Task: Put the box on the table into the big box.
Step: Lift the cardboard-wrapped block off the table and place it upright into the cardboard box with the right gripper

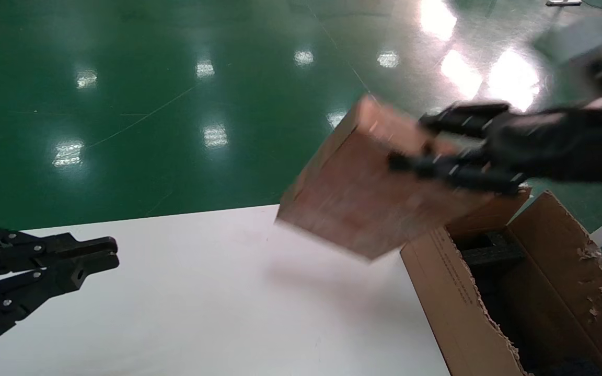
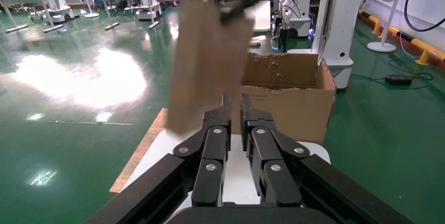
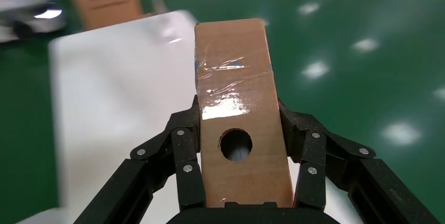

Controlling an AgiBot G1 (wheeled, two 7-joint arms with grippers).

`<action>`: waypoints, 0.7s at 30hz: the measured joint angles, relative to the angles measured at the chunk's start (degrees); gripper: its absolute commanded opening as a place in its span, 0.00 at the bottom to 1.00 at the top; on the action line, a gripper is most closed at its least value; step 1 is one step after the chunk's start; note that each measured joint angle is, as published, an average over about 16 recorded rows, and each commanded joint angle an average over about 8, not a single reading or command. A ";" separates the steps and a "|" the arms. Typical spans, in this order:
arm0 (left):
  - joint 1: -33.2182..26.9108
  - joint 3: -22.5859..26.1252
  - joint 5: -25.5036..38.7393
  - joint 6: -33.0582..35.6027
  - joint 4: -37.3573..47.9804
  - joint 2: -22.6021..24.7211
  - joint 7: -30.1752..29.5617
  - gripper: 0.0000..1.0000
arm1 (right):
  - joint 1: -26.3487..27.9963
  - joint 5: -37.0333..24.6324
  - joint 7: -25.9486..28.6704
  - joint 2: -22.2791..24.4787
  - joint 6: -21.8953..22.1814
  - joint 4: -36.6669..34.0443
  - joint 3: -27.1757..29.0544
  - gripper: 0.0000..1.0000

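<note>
Both arms end in a matt black tool built of flat linked bars. The left tool (image 1: 103,254) has two long fingers (image 2: 216,129) with squared tips, each made of stacked plates joined by small silver screws, and one round hole shows near its tip. The right tool (image 3: 239,150) has the same black linkage, with silver screw heads at every pivot and broad angled bars running back into a dark wrist.

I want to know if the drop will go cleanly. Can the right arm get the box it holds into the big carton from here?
Probably yes. The right gripper is shut on the box, held in the air beside the carton, whose top is open with nothing between them. The left gripper sits far off.
</note>
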 measured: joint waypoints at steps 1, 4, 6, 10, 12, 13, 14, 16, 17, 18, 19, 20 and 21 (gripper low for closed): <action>0.00 0.00 0.00 0.00 0.00 0.00 0.00 0.00 | 1.07 -0.77 1.47 1.98 0.89 1.89 0.52 0.00; 0.00 0.01 -0.01 0.00 0.00 0.00 0.00 0.00 | 3.85 -3.56 5.75 8.24 3.84 7.58 1.70 0.00; 0.00 0.01 -0.01 -0.01 0.00 -0.01 0.01 0.00 | 5.22 -5.41 8.36 12.46 5.76 11.04 2.09 0.00; -0.01 0.02 -0.02 -0.01 0.00 -0.01 0.01 0.00 | 6.80 -7.87 12.48 20.40 9.28 16.68 1.50 0.00; -0.01 0.03 -0.02 -0.01 0.00 -0.01 0.01 0.00 | 7.21 -8.20 13.76 23.93 10.96 18.74 0.39 0.00; -0.01 0.03 -0.02 -0.01 0.00 -0.01 0.01 0.00 | 7.40 -8.19 14.14 25.53 11.80 19.54 -0.37 0.00; -0.01 0.03 -0.02 -0.01 0.00 -0.01 0.02 0.00 | 7.60 -8.11 14.36 27.03 12.63 20.20 -1.23 0.00; -0.01 0.04 -0.02 -0.01 0.00 -0.01 0.02 0.00 | 8.13 -7.69 14.37 29.73 14.29 21.07 -3.32 0.00; -0.01 0.04 -0.03 -0.02 0.00 -0.02 0.02 0.00 | 8.45 -7.40 14.16 30.90 15.10 21.27 -4.50 0.00; -0.01 0.04 -0.03 -0.02 0.00 -0.02 0.02 0.00 | 8.82 -7.08 13.81 31.99 15.90 21.35 -5.78 0.00; -0.01 0.04 -0.03 -0.02 0.00 -0.02 0.02 0.00 | 9.24 -6.72 13.38 33.00 16.69 21.36 -7.10 0.00; -0.01 0.05 -0.03 -0.02 0.00 -0.02 0.02 0.00 | 9.71 -6.33 12.89 33.96 17.51 21.36 -8.48 0.00; -0.01 0.05 -0.03 -0.02 0.00 -0.02 0.02 0.00 | 10.24 -5.94 12.37 34.91 18.38 21.35 -9.93 0.00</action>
